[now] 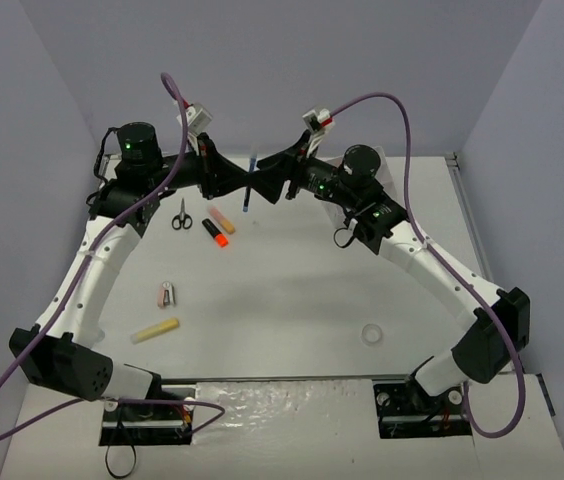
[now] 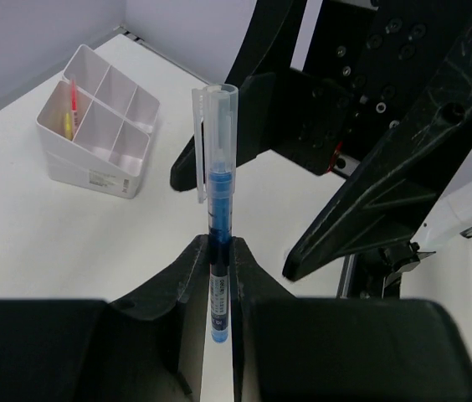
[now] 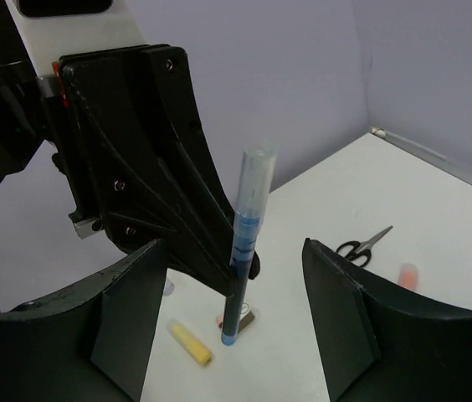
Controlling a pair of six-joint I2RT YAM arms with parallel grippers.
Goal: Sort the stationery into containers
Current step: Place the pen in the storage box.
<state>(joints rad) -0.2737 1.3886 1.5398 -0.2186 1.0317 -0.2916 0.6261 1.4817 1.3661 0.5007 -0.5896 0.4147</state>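
Note:
A blue pen (image 2: 218, 209) with a clear cap stands upright in the air, and my left gripper (image 2: 219, 248) is shut on its lower barrel. From above, the pen (image 1: 252, 160) hangs over the back of the table between both grippers. My right gripper (image 3: 238, 314) is open, its fingers (image 3: 127, 310) wide on either side of the pen (image 3: 244, 226) and apart from it. The white organiser box (image 2: 98, 126) stands near the back wall, with a pink pen (image 2: 73, 96) and a yellow item in one compartment. In the top view the right arm covers the box.
On the table lie black scissors (image 1: 181, 215), a peach highlighter (image 1: 224, 217), an orange-black highlighter (image 1: 215, 233), a small pink item (image 1: 166, 295), a yellow highlighter (image 1: 155, 329) and a tape ring (image 1: 371, 334). Purple cables loop above both arms.

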